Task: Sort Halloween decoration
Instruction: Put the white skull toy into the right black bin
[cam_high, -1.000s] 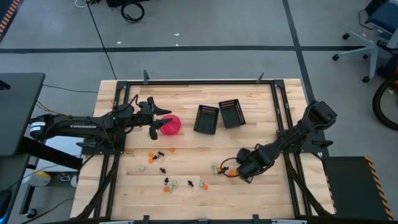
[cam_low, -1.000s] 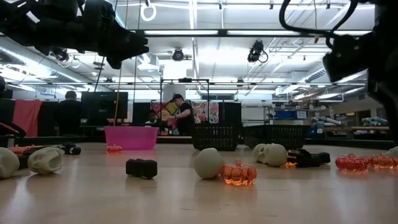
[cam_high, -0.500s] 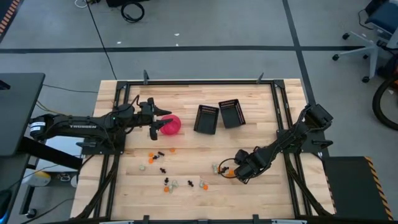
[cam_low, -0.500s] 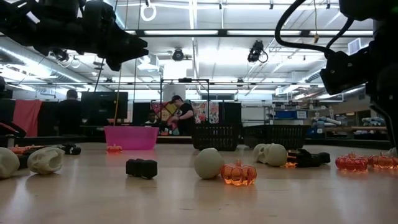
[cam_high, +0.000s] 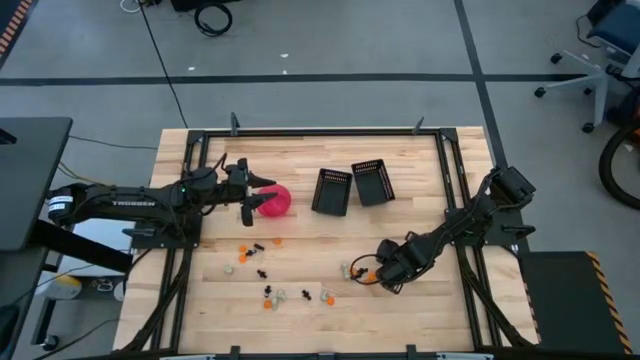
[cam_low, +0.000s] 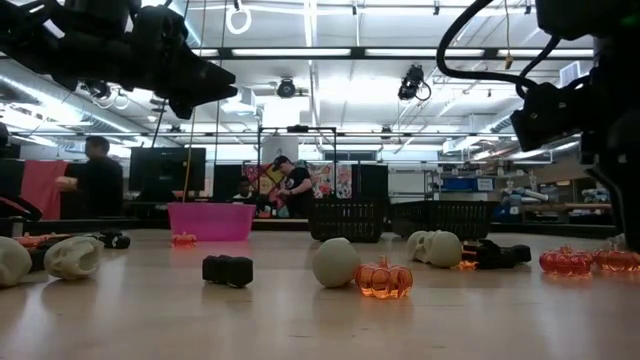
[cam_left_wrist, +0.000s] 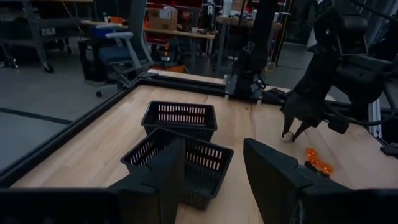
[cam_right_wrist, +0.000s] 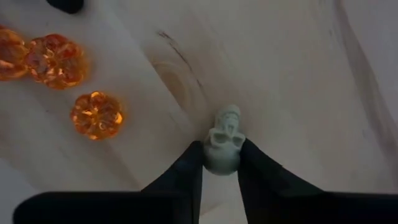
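Observation:
Small orange, black and pale trinkets (cam_high: 262, 271) of the Halloween decoration lie scattered on the near half of the wooden table. At the near right, my right gripper (cam_high: 371, 272) is down at the table and shut on a pale skull (cam_right_wrist: 222, 140), with orange pumpkins (cam_right_wrist: 96, 115) beside it. My left gripper (cam_high: 250, 196) hangs open and empty above the table, its fingertips over the pink bowl (cam_high: 276, 203). In its wrist view, its fingers (cam_left_wrist: 168, 171) frame the two black baskets (cam_left_wrist: 186, 158). My right gripper pinches the pale skull by its two sides (cam_right_wrist: 209, 151) between the free ends of its fingers. The fingers come from above, slanting down. The skull appears to rest on the wood; whether it is lifted does not show.
Two black slotted baskets (cam_high: 331, 191) (cam_high: 373, 183) stand side by side at the far middle of the table. In the low view a pumpkin (cam_low: 384, 279), a pale ball (cam_low: 335, 262) and a black piece (cam_low: 227, 269) lie near the front. People stand in the room behind.
My right gripper has moved slightly toward the table's left edge and down, and has shut on the pale skull.

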